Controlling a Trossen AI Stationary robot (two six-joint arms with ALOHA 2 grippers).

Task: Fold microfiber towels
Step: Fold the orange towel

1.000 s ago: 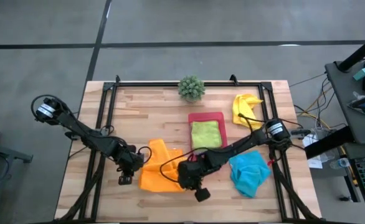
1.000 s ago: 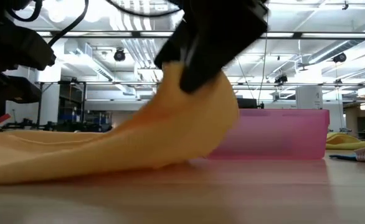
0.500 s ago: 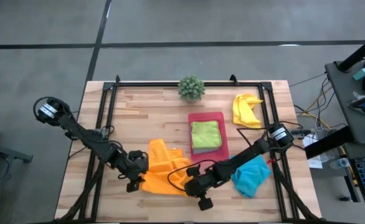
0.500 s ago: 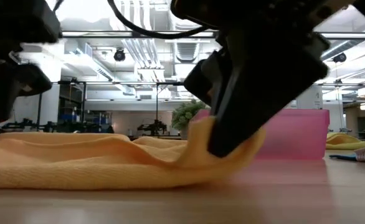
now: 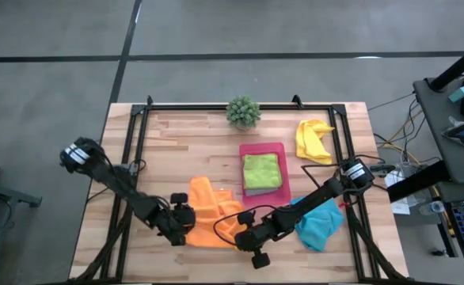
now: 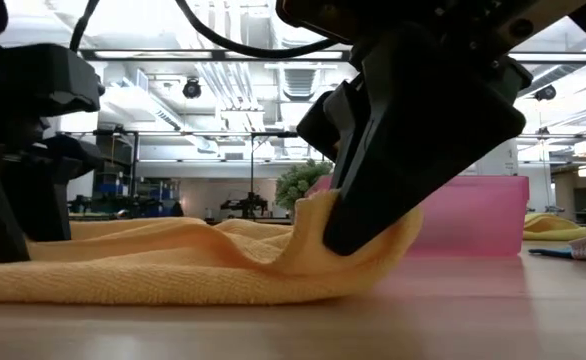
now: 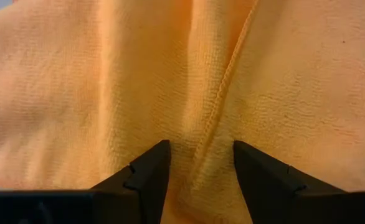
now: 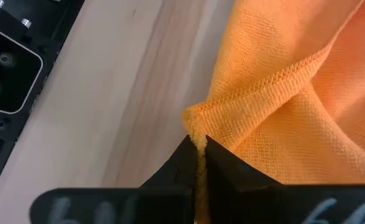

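Observation:
The orange towel lies crumpled on the table's near middle. My right gripper is shut on its near right corner. My left gripper stands open at the towel's near left part, its fingers either side of a hemmed edge that runs over the cloth. A lime green towel lies folded on the pink tray. A yellow towel lies at the far right, and a turquoise one at the near right. My left gripper is down at the orange cloth with open fingers; I cannot tell whether they touch it. My right gripper pinches the towel's hemmed corner between its two fingertips, slanting down from the right. The corner stands a little off the table and the rest lies slack.
A small potted plant stands at the far edge. A black frame runs round the tabletop. Bare wood shows at the far left and along the near edge.
My right gripper has gone down and toward the near edge with the towel's corner, so the raised hump of cloth has sunk almost flat. My left gripper has tipped downward and moved right and down onto the towel's near left part, staying open.

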